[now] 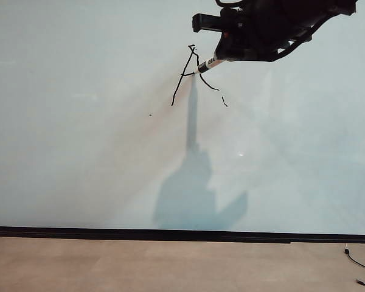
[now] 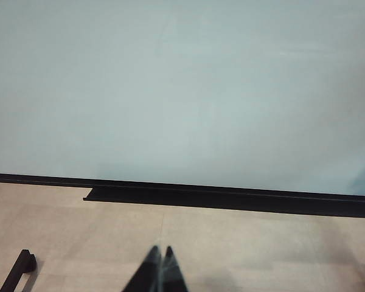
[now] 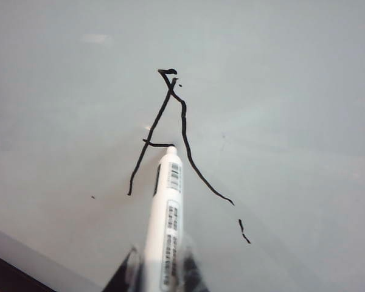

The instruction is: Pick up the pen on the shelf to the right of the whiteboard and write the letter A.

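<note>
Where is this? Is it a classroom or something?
Maybe a classroom, but more likely a robot lab. A huge whiteboard fills the view, the right claw holds the pen at the letter A, and the left claw rests shut above a bare floor.

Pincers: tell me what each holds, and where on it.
Right pincer grips the pen at its rear end, tip on the whiteboard. Left pincer holds nothing.

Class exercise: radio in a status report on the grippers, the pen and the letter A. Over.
Right gripper shut on pen, tip on crossbar of letter A. Left gripper shut, parked below whiteboard. Nothing in the way.
</note>
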Tool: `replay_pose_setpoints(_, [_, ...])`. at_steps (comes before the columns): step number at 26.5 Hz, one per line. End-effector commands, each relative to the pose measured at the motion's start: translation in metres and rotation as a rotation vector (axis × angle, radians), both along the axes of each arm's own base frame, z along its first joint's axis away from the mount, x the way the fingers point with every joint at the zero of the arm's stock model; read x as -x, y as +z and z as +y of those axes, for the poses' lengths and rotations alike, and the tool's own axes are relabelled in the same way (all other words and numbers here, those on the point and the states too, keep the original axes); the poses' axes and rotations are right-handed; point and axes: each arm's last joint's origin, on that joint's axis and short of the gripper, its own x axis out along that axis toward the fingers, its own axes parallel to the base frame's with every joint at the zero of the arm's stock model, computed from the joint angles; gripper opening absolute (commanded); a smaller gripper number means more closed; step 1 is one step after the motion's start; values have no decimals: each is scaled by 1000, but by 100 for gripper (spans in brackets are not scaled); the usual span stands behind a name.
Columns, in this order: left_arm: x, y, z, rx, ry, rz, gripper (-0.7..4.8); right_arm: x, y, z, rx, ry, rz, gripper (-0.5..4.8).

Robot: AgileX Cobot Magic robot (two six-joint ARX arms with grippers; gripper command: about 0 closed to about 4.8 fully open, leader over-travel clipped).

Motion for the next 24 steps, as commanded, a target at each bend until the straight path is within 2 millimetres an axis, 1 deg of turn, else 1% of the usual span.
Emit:
replay_pose_setpoints(1, [0, 2, 0, -4, -4, -12, -5, 1, 7, -4, -8, -58, -21, -5])
replay_pose_setpoints(7, [0, 2, 0, -4, -4, -12, -4, 3, 7, -6, -5, -48, -22, -5])
replay_pose_setpoints(10, [0, 2, 0, -4, -4, -12, -4, 12, 10, -4, -8, 4, -13, -5])
replay_pose_setpoints(12, [0, 2, 0, -4, -4, -12, -4, 30, 12, -6, -15, 5, -25, -5])
replay_pose_setpoints(13, [0, 2, 0, -4, -4, -12, -5, 42, 12, -10, -18, -1, -34, -5])
replay_pose_setpoints(16, [0, 2, 0, -4, -4, -12, -4, 65, 8, -23, 23, 3, -9, -5])
replay_pose_setpoints(17, [0, 2, 0, -4, -4, -12, -5, 74, 4, -29, 34, 13, -4, -5])
replay_pose_setpoints(19, [0, 2, 0, -4, -4, -12, -5, 87, -3, -40, 37, 3, -7, -5])
replay_pose_setpoints(24, [0, 2, 0, -4, -4, -12, -4, 113, -27, -67, 35, -14, -41, -5])
